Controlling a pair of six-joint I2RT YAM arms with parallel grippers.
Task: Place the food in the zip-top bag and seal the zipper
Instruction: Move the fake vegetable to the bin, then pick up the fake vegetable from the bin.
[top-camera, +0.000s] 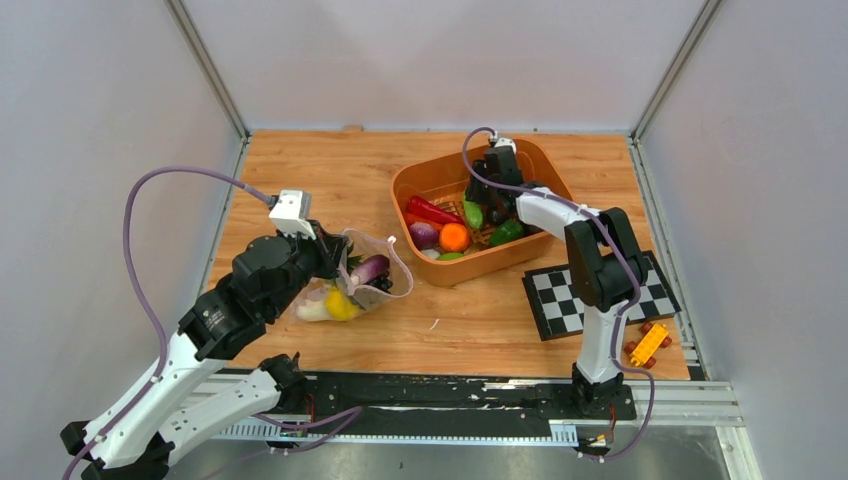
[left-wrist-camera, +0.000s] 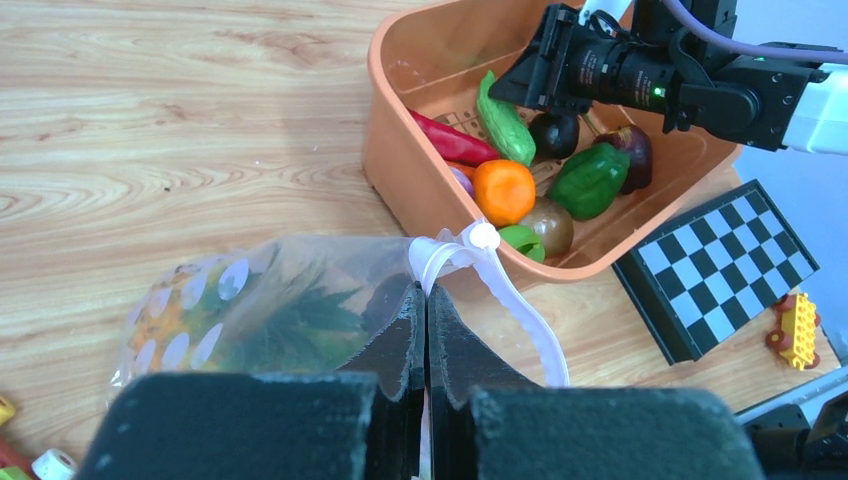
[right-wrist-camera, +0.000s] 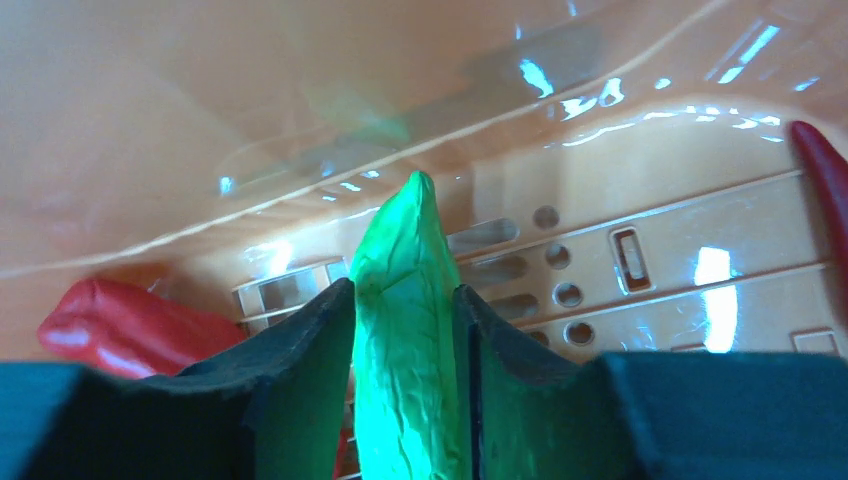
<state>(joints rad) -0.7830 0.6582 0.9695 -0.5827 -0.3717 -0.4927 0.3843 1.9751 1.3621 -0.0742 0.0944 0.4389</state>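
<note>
Right wrist cam: right fingers (right-wrist-camera: 300, 380) open around long green veg (right-wrist-camera: 405, 320) inside orange tub (right-wrist-camera: 200, 120). Left fingers (left-wrist-camera: 395, 345) pinched together on mouth edge of zip-top bag (left-wrist-camera: 235, 280), held up above worktop (left-wrist-camera: 150, 120) beside tub, pineapple (left-wrist-camera: 295, 320) inside.

bag (top-camera: 375, 292) left of tub (top-camera: 490, 262), food (top-camera: 455, 237) in both

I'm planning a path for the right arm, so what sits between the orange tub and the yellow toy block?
A black-and-white checkered mat lies flat between the orange tub and the yellow toy block; the top view shows it.
</note>
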